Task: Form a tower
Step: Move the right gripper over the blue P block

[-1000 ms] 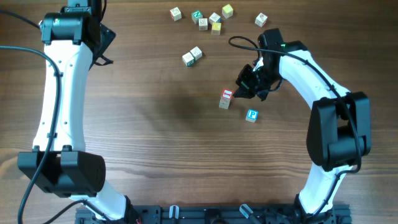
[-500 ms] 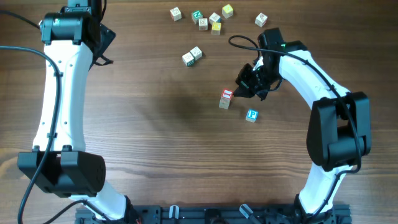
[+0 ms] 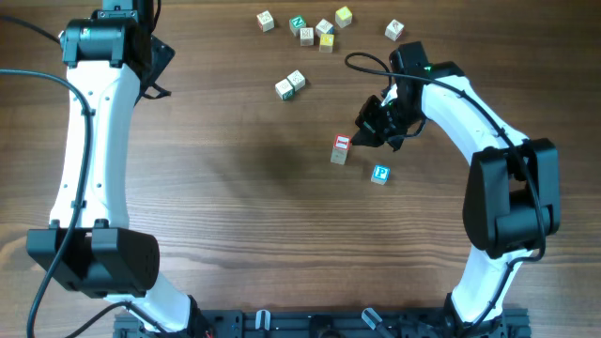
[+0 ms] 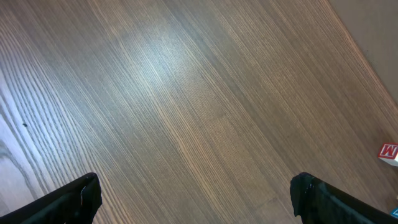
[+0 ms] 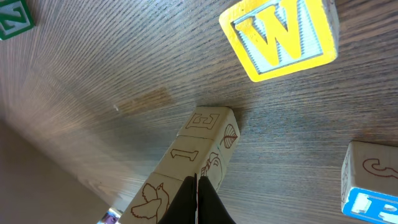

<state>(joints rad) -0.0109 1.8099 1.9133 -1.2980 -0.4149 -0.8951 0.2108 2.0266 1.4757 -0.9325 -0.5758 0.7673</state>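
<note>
I am watching the right end effector (image 5: 198, 199) most closely. Its fingers are pressed together on nothing, and the joined tip is sitting right at the side of the tower (image 5: 186, 152); I am not able to tell whether it is actually touching the wood. I am judging that as the main hazard, since a sideways drift, or a withdrawal that drags along the cubes, would be pushing the upper ones off line and tipping a column only one cube wide. The tower is standing upright on the tabletop (image 3: 235, 188) near the middle, toward the right arm. It is showing a red-framed top face from overhead and pale engraved sides in the wrist view, among them an E, an I and a bird outline. If it falls, it could be scattering into the blue-faced cube (image 3: 379, 174) lying near it, or the yellow W cube (image 5: 280, 37). Farther off, a pair of cubes (image 3: 290, 84) and a cluster of loose cubes (image 3: 319, 28) are lying well apart from the stack. The left end effector (image 4: 196, 196) is hanging wide open over bare wood, gripping nothing, with a red M cube (image 4: 388, 151) just showing at the edge of its view.
</note>
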